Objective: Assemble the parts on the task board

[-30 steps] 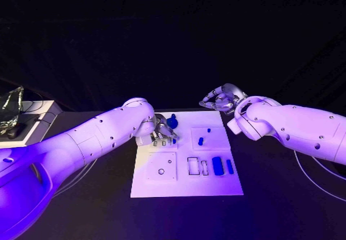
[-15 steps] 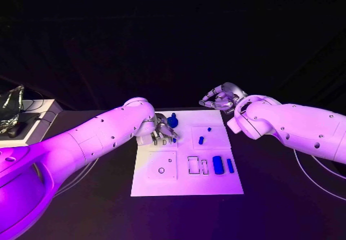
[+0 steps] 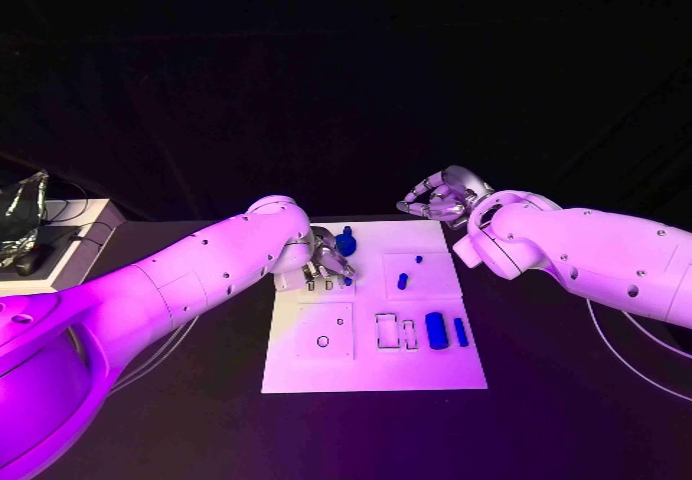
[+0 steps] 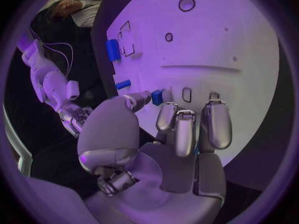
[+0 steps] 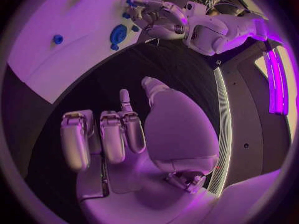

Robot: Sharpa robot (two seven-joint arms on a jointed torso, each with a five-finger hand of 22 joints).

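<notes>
At the far left of the black bench (image 3: 173, 400) sits a pale box (image 3: 65, 235) with something crumpled and shiny (image 3: 22, 215) on top of it. The left robot hand (image 3: 320, 262) is down at the near-left corner of the far end of the white task board (image 3: 372, 370), fingers curled toward the plate; in the left wrist view a small blue part (image 4: 157, 96) sits at its fingertips (image 4: 140, 98), seemingly pinched between thumb and a finger, though I can't be sure the grip is closed on it. Just beyond that hand a larger rounded blue part (image 3: 345, 240) stands on the board near its far edge. Moving right, a short blue peg (image 3: 402, 281) stands upright in the square panel, with a tiny blue piece (image 3: 418, 260) just beyond it. In the nearer row a rectangular outline slot (image 3: 385, 331) sits beside a thick blue block (image 3: 436, 330) and a slimmer blue bar (image 3: 460, 332), both laid lengthwise toward the far edge, side by side but apart. The right robot hand (image 3: 437, 200) hangs past the board's far-right corner, off the plate, its fingers curled in with nothing in them. Behind everything the room is dark.
</notes>
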